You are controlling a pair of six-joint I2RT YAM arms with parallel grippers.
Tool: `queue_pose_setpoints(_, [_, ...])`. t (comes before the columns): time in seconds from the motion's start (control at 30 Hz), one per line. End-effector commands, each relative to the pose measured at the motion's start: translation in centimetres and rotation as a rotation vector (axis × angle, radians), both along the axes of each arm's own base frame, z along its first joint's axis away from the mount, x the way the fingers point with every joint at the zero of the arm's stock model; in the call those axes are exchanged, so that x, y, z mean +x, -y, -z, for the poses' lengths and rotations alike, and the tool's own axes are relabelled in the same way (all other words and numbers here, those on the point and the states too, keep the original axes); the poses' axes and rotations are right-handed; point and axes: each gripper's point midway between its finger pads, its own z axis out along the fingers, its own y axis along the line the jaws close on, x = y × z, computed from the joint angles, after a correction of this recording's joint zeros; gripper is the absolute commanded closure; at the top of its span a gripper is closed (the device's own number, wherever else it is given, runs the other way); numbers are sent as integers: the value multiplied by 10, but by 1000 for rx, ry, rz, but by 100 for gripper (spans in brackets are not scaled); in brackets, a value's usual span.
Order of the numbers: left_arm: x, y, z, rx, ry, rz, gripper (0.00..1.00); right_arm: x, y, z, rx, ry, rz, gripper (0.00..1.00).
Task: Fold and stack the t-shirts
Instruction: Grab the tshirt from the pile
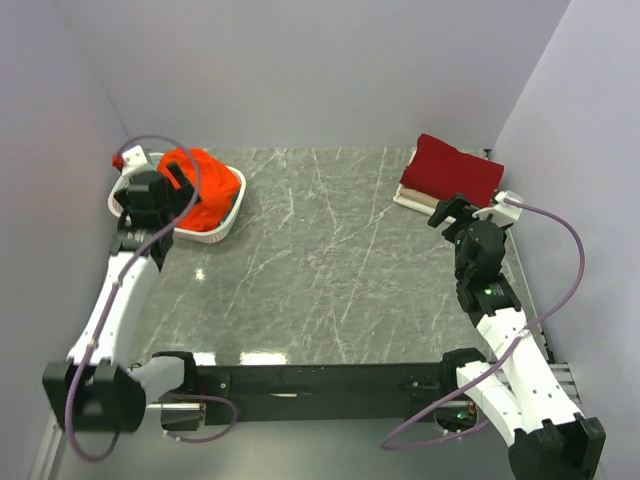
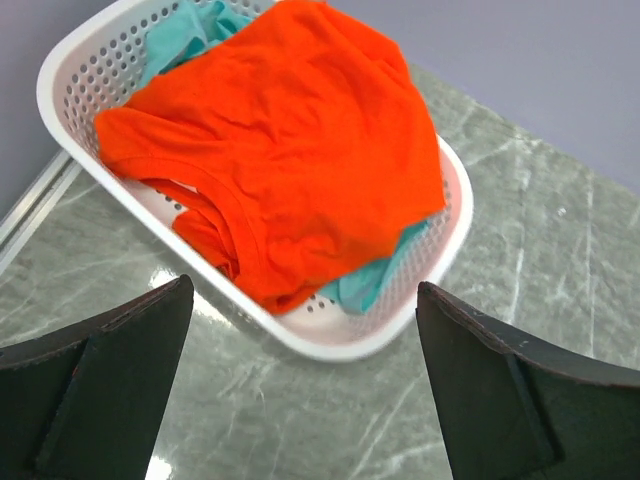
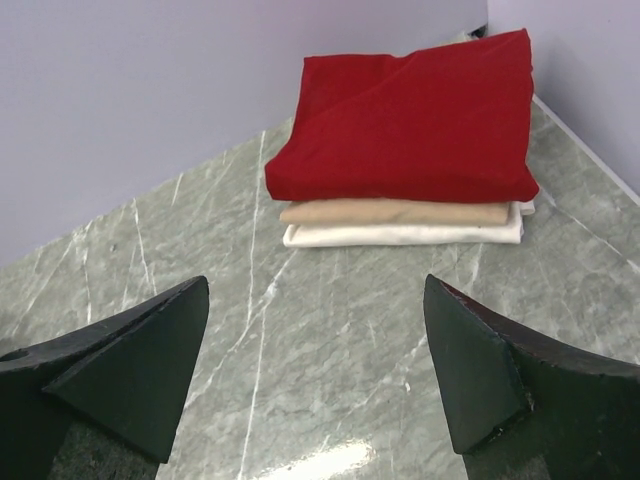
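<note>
A crumpled bright orange t-shirt (image 1: 203, 182) (image 2: 290, 150) lies on top in the white lattice basket (image 1: 226, 230) (image 2: 352, 346), with a teal t-shirt (image 2: 372, 284) under it. At the far right a folded dark red t-shirt (image 1: 452, 168) (image 3: 410, 120) tops a stack over a tan folded layer (image 3: 400, 212) and a cream-white t-shirt (image 3: 400, 235). My left gripper (image 1: 178, 172) (image 2: 303, 325) is open and empty, well above the basket. My right gripper (image 1: 448, 212) (image 3: 316, 292) is open and empty, a short way in front of the stack.
The grey marble tabletop (image 1: 340, 270) is walled by lilac panels at the back and both sides. The basket sits in the far left corner and the stack in the far right corner. A small red part (image 1: 118, 159) sits on my left gripper's camera mount.
</note>
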Motion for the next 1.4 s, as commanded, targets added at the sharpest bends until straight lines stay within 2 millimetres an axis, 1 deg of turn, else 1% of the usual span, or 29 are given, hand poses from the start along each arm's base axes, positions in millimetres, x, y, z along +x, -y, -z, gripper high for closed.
queue_pose_setpoints(0.0, [37,-8,-23,-24,32,48,1,1,-1,-18,15,34,3,6])
queue_pose_setpoints(0.03, [45,-10,-23,-25,16,57,1,2,-5,-17,29,35,-15,7])
queue_pose_setpoints(0.07, [55,-13,-37,-35,32,68,0,2,-7,-16,38,38,-24,7])
queue_pose_setpoints(0.1, [69,-15,-18,-53,-32,64,1,3,-8,-11,43,30,-31,7])
queue_pose_setpoints(0.13, [77,-17,-25,-65,-43,66,0,4,-13,-10,62,36,-47,7])
queue_pose_setpoints(0.17, [84,-20,-19,-83,-66,68,1,4,-14,-8,68,32,-52,7])
queue_pose_setpoints(0.2, [98,-16,3,-110,-120,93,1,5,-16,-4,71,25,-61,7])
queue_pose_setpoints(0.23, [103,-14,11,-127,-149,108,1,6,-18,-3,80,26,-68,7])
queue_pose_setpoints(0.27, [112,-12,9,-135,-149,122,2,7,-20,1,82,14,-76,7])
queue_pose_setpoints(0.3, [120,-6,29,-167,-192,146,3,8,-20,1,85,12,-75,7])
queue_pose_setpoints(0.33, [124,-5,36,-177,-205,146,4,9,-21,2,87,4,-78,7])
queue_pose_setpoints(0.37, [128,-1,43,-199,-220,166,5,10,-21,5,87,-7,-77,7])
queue_pose_setpoints(0.4, [131,6,63,-232,-264,184,6,11,-21,5,90,-10,-78,7])
queue_pose_setpoints(0.47, [130,12,83,-260,-330,186,8,12,-21,9,92,-24,-74,7])
queue_pose_setpoints(0.5, [130,14,101,-269,-374,185,9,12,-20,10,92,-27,-67,7])
queue_pose_setpoints(0.6, [127,19,124,-243,-437,176,10,11,-20,13,99,-35,-61,7])
queue_pose_setpoints(0.67, [126,22,130,-233,-458,174,11,10,-19,13,102,-36,-59,7])
queue_pose_setpoints(0.7, [125,18,135,-219,-473,150,15,10,-19,13,103,-37,-60,7])
queue_pose_setpoints(0.77, [125,16,135,-212,-476,136,24,8,-19,12,105,-35,-58,7])
queue_pose_setpoints(0.8, [124,15,134,-209,-476,131,31,7,-19,10,107,-29,-60,7])
queue_pose_setpoints(0.83, [124,15,133,-203,-473,128,45,7,-19,10,108,-28,-58,8])
queue_pose_setpoints(0.87, [122,12,134,-197,-474,120,51,5,-19,9,111,-22,-61,8])
queue_pose_setpoints(0.9, [121,12,133,-192,-470,122,66,3,-20,16,112,-45,-64,8])
queue_pose_setpoints(0.97, [118,13,135,-190,-480,129,83,1,-20,18,115,-49,-68,8])
queue_pose_setpoints(1.0, [118,13,133,-190,-479,133,97,-1,-21,23,118,-59,-69,9])
queue_pose_setpoints(1.03, [116,13,131,-190,-482,129,100,-1,-20,23,121,-60,-69,9])
queue_pose_setpoints(1.13, [116,14,105,-189,-421,137,100,-2,-22,24,128,-64,-76,9])
queue_pose_setpoints(1.23, [117,17,60,-196,-314,151,100,0,-24,22,127,-62,-88,10])
queue_pose_setpoints(1.37, [109,19,-5,-202,-174,151,100,6,-27,19,125,-68,-100,10])
